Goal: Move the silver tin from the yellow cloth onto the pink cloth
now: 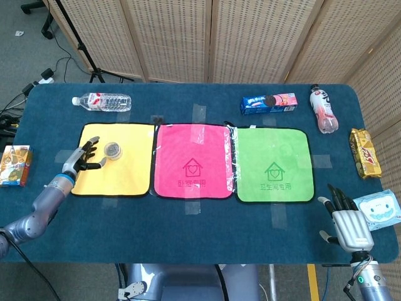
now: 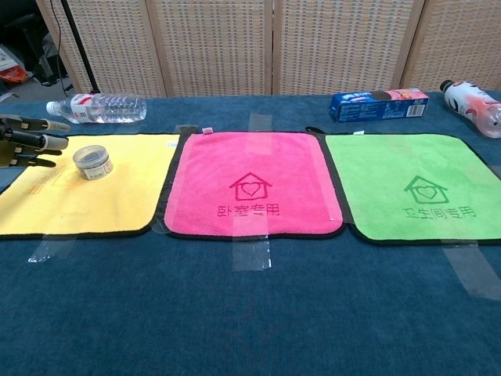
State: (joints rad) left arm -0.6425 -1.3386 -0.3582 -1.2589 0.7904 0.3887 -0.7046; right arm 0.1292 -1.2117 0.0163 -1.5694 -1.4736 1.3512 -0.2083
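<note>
From the head view, the left hand (image 1: 83, 157) hovers over the left part of the yellow cloth (image 1: 128, 175), fingers spread and extended toward the silver tin (image 1: 113, 150), holding nothing — the tin sits just beside the fingertips, on the side toward the pink cloth (image 1: 194, 161). Whether a fingertip actually touches the tin is too fine to tell here. The tin stands upright in the upper middle of the yellow cloth, round, so no long axis to line up with; any approach angle should serve. Far across the table, the right hand (image 1: 348, 224) rests near the front right edge beside a white tissue pack (image 1: 378, 207), fingers open and apart, nothing in it — well apart from the tin, so the left hand is plainly the nearer one. Over to the chest view: only the left hand's fingers (image 2: 31, 139) poke in from the left edge, stretched out roughly level and pointing at the tin (image 2: 92, 162), with a small gap showing between them and the tin. The tin is on the yellow cloth (image 2: 94, 200), the pink cloth (image 2: 250, 180) lying next over — so the carry, by my reckoning, runs away from the left hand's side, across the black hem between the cloths.
</note>
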